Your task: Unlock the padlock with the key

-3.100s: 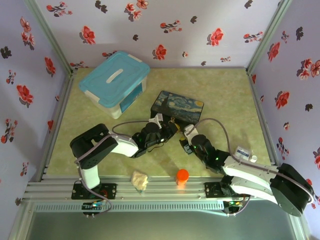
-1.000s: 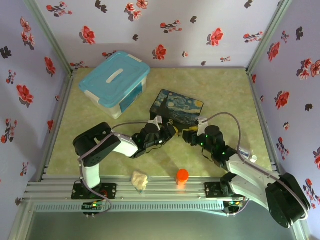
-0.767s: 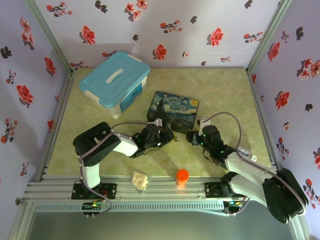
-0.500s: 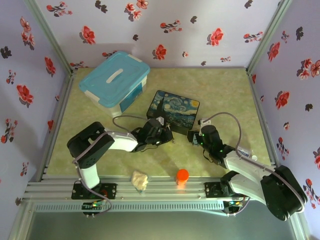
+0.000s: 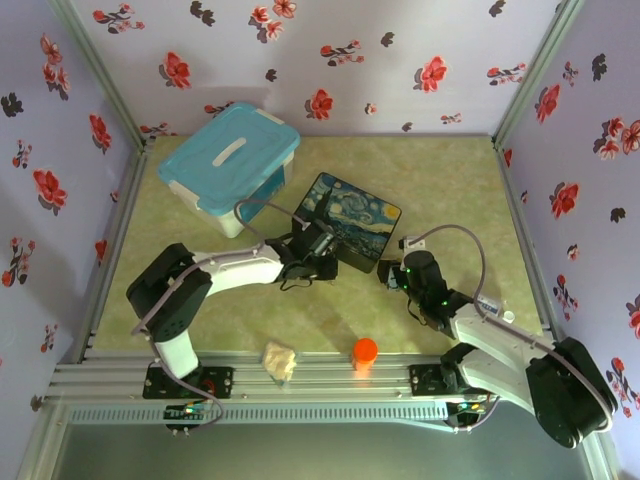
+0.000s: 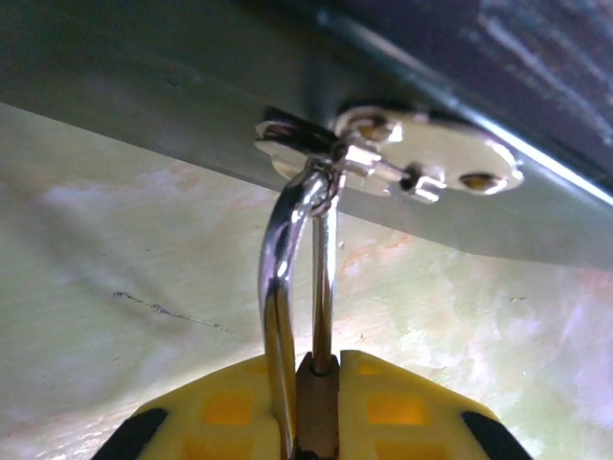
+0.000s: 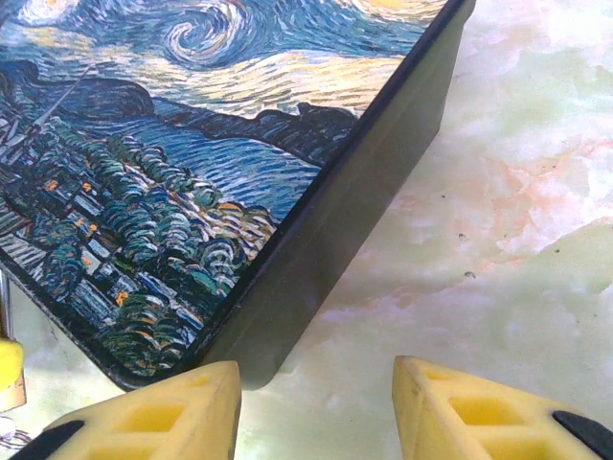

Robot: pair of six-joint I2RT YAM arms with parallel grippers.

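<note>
The padlock's brass body [image 6: 317, 412] is pinched between yellow fingers [image 6: 407, 407] of my left gripper [image 6: 316, 426], which is shut on it. Its silver shackle [image 6: 285, 259] rises from the body and passes through the metal hasp [image 6: 421, 168] on the side of the painted box [image 5: 358, 212]. From above, the left gripper [image 5: 318, 252] sits at the box's near-left side. My right gripper [image 7: 316, 402] is open and holds nothing, close to the box's near corner [image 7: 249, 335]; from above it [image 5: 388, 276] is just right of that corner. The key is out of view.
A blue-lidded plastic container [image 5: 230, 162] stands at the back left. An orange cap [image 5: 365, 350] and a crumpled pale wad [image 5: 280, 360] lie near the front edge. A small white item [image 5: 490, 304] lies by the right arm. Patterned walls enclose the table.
My left gripper has moved toward the front and to the left with the padlock, and the painted box has turned and shifted with it. The right gripper has stayed near the box's corner, still open.
</note>
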